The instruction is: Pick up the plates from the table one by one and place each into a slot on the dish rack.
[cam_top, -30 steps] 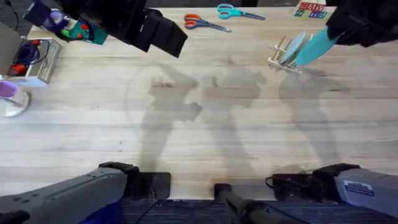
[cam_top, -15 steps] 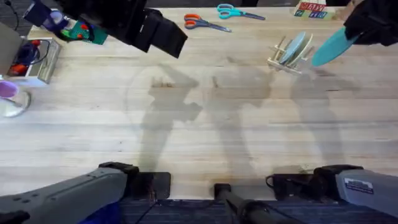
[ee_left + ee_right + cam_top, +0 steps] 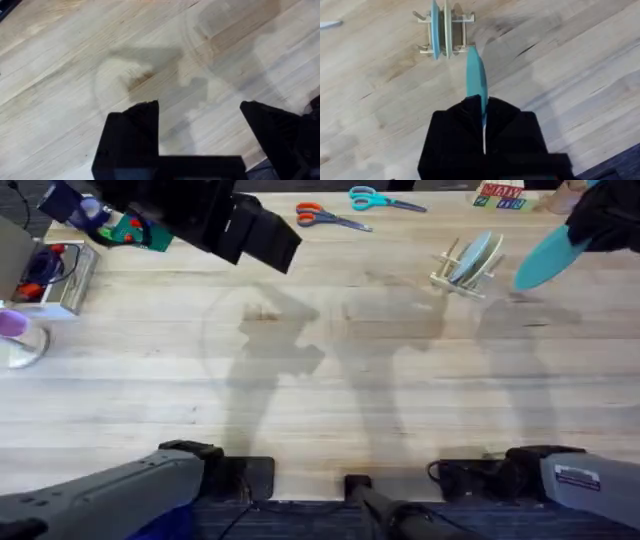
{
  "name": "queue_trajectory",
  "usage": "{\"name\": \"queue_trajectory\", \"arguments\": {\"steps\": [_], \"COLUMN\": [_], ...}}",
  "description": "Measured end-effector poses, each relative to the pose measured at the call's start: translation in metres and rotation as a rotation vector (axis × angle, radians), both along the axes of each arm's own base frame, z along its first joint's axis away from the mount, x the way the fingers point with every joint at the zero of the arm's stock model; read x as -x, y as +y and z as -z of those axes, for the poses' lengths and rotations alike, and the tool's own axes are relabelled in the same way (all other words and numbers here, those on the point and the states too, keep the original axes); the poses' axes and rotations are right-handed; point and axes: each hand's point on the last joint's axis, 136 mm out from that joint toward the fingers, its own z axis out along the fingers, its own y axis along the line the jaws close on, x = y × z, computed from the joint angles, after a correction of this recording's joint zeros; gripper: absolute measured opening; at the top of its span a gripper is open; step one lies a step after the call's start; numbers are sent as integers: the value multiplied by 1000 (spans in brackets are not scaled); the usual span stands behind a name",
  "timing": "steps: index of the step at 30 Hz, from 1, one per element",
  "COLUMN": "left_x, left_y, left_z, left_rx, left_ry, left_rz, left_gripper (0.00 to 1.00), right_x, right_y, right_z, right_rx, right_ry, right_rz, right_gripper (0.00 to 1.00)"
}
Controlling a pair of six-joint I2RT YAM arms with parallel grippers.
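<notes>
- Far left of the table [image 3: 300,380]: a clear bin [image 3: 55,280] of small items, and a purple-topped cup [image 3: 18,340] near the edge.
- Left gripper [image 3: 200,125]: raised over bare wood at the upper left of the overhead view, its black fingers [image 3: 132,130] spread wide with nothing between them.
- Back edge, middle: orange-handled scissors [image 3: 325,218] and teal-handled scissors [image 3: 380,198] lie flat, apart from each other.
- Rack [image 3: 462,265]: stands toward the back right. The right wrist view shows two plates upright in it, side by side, a blue-grey plate [image 3: 435,27] and a cream plate [image 3: 447,27].
- Teal plate [image 3: 548,258]: held in the air just right of the rack, clear of it and off the table, edge-on in the right wrist view and tilted in the overhead.
- Right gripper [image 3: 482,117]: clamped on the teal plate's rim, with the plate sticking out beyond the fingers toward the rack.
- Back right corner: a block with coloured letters [image 3: 500,195].
</notes>
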Motion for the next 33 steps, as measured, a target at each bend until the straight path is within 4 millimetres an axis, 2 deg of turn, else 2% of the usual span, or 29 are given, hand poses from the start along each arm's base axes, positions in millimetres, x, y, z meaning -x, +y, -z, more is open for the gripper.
{"name": "queue_trajectory", "arguments": {"steps": [6,13,19,33], "left_x": [0,0,0,0], "left_y": [0,0,0,0], "left_z": [0,0,0,0], "left_rx": [0,0,0,0], "left_ry": [0,0,0,0], "left_rz": [0,0,0,0], "left_gripper": [993,993,993,993], "right_x": [-5,-27,-42,-60], "right_y": [0,1,-2,-11], "right_z": [7,25,28,39], "right_rx": [8,18,22,34], "right_ry": [31,64,38,42], "right_rz": [-16,-38,-39,-37], "right_gripper": [29,29,29,28]}}
